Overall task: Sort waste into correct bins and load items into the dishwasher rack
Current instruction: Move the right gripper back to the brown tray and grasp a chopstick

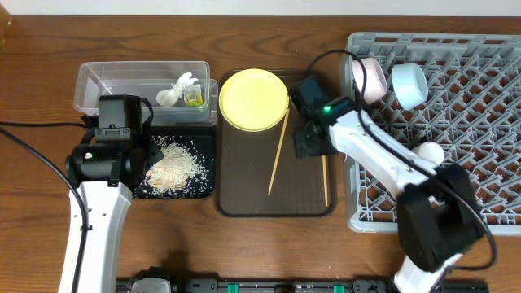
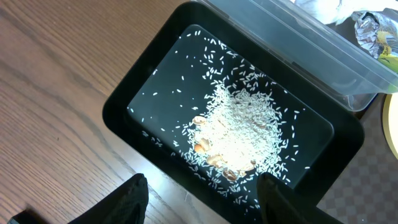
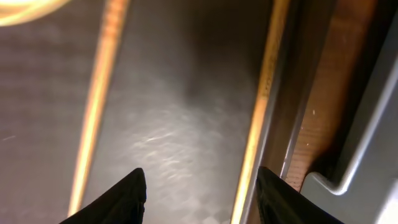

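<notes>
Shallow glossy black tray (image 2: 155, 68) with rounded corners. It holds a heap of whitish rice scraps (image 2: 239, 130) with a few tan bits, and stray grains scattered around. Left claw (image 2: 202, 185) hovers over the tray's near edge, jaws spread, nothing held; the rice is just ahead of the fingertips.

Clear plastic tub (image 1: 142, 85) sits against the tray's far side. Inside are a crumpled white tissue (image 1: 177, 88) and a crinkly green-yellow wrapper (image 1: 193, 98).

Dark brown serving tray (image 1: 244, 195) carries a round matte yellow plate (image 1: 254, 99) and two thin wooden chopsticks (image 1: 278, 153). One slants down from the plate rim, the other lies along the right edge.

Right claw (image 3: 199, 177) is low over the serving tray, jaws apart and empty. The right chopstick (image 3: 264, 93) runs just inside its right finger; the other passes outside the left finger.

Grey lattice rack (image 1: 456, 138) with upright pegs holds a light pink bowl (image 1: 370, 79), a light blue bowl (image 1: 409, 85) and a small white cup (image 1: 429, 152).

Only overhead shows the rack's load. The right wrist view is blurred and catches the serving tray but just a rack corner. The finger gaps show only in the wrist views.
</notes>
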`<action>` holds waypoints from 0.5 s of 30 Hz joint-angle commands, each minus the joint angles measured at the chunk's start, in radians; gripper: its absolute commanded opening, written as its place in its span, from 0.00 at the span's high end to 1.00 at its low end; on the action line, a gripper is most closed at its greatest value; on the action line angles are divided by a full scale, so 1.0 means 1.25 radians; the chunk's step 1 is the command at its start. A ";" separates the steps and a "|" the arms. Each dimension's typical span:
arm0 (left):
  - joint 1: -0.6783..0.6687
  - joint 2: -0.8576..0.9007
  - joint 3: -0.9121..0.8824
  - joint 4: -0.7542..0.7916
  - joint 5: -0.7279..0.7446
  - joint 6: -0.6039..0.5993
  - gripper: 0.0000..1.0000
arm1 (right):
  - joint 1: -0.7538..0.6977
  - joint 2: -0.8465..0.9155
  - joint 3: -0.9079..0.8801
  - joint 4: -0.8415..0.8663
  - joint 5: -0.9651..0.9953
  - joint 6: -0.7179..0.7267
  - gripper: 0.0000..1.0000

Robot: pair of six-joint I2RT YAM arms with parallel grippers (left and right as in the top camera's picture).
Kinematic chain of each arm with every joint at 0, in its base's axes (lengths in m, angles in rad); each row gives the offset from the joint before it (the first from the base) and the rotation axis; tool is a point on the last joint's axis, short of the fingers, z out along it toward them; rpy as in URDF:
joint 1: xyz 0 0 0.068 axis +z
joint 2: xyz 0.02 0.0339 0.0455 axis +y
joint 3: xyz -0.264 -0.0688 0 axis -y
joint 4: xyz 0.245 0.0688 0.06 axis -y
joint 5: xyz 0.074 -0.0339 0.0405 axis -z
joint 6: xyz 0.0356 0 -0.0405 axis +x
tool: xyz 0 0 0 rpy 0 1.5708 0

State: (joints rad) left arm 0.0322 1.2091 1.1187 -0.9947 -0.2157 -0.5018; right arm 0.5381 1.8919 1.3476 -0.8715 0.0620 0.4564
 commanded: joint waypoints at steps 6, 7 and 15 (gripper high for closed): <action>0.004 -0.001 0.004 -0.002 -0.004 -0.013 0.41 | 0.005 0.087 -0.004 -0.003 0.043 0.078 0.44; 0.004 -0.001 0.004 -0.002 -0.004 -0.013 0.41 | 0.005 0.093 -0.005 -0.003 0.043 0.078 0.45; 0.004 -0.001 0.004 -0.002 -0.004 -0.013 0.41 | 0.004 0.102 -0.037 0.013 0.043 0.078 0.45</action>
State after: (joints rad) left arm 0.0322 1.2091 1.1187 -0.9947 -0.2161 -0.5018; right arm 0.5381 2.0075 1.3296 -0.8619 0.0978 0.5343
